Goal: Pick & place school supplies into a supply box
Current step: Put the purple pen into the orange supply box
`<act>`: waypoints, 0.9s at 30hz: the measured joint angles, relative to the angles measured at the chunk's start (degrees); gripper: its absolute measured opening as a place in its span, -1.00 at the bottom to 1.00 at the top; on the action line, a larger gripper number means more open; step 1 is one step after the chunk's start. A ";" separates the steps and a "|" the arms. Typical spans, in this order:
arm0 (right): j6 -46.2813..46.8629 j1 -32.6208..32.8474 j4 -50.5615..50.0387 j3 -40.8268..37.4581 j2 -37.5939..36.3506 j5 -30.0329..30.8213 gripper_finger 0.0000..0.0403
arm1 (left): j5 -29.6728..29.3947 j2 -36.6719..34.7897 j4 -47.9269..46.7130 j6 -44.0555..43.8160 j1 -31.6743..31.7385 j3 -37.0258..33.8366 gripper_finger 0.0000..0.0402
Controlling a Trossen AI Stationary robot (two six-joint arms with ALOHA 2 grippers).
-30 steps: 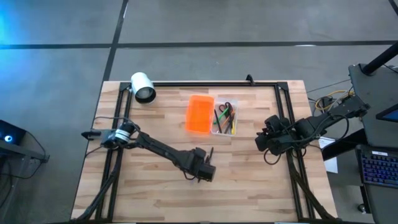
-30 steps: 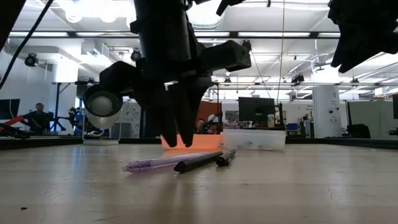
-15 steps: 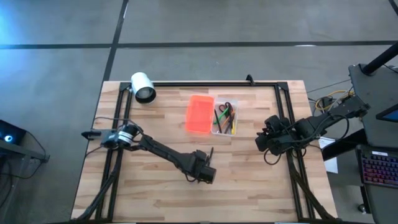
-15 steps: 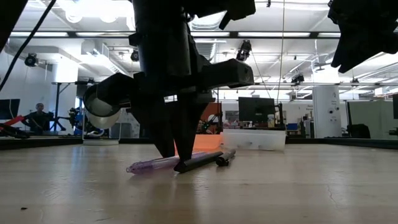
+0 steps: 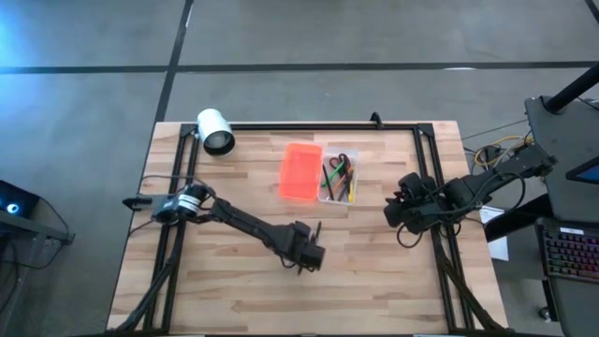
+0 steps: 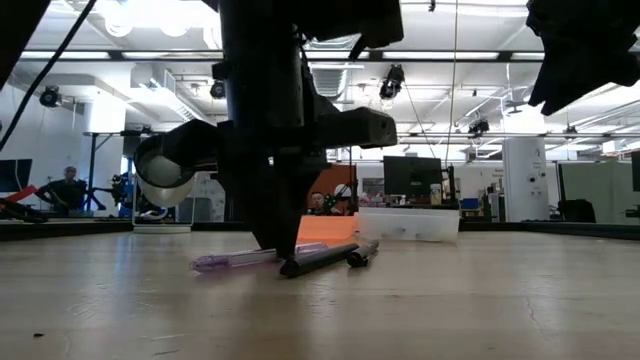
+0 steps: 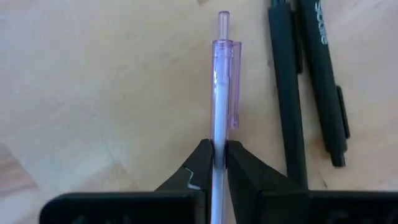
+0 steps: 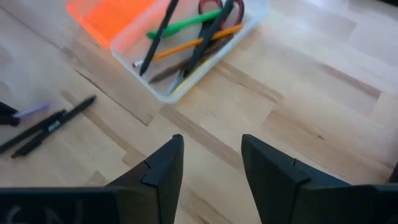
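My left gripper (image 5: 304,258) stands near the table's middle, pointing down, shut on a clear purple pen (image 7: 222,93); the low view shows this purple pen (image 6: 235,260) lying on the wood. Two dark pens (image 7: 308,87) lie right beside it. The supply box, a clear tray (image 5: 338,178) with its orange lid (image 5: 299,171) open beside it, sits toward the far edge. It holds green, yellow, orange and dark pens and red-handled scissors (image 8: 219,7). My right gripper (image 8: 211,165) waits, open, above the table's right side. My left gripper pinches the purple pen's barrel (image 7: 218,140) just behind the clip, between its two fingers (image 7: 202,163). The fingers come from above, pointing down, and lie across the pen. The pen lies level, with its end (image 6: 200,264) on the table.
A white cylinder (image 5: 215,131) lies at the far left corner. A black frame (image 5: 318,125) runs along the table's far edge and down both sides. Bare wood (image 5: 374,281) lies on the near side of the pens. The room beyond holds desks, monitors and a seated person (image 6: 62,188).
My left gripper has come down onto the purple pen and shut on it; a second ago its fingers stood open above the pens. The pen has slid a little along the table. The dark pens have stayed where they were.
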 joint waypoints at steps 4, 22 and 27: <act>1.00 -0.01 1.01 0.00 -0.15 3.47 -0.25 | -1.43 -2.47 3.36 0.90 1.41 -0.50 -0.94; 3.06 0.11 3.19 1.74 -0.77 13.10 -0.38 | -2.85 -9.02 27.32 14.90 24.02 0.68 -0.94; 4.72 0.12 3.64 1.86 -0.68 11.99 -0.38 | 0.10 -9.06 31.12 16.65 29.03 0.42 -0.93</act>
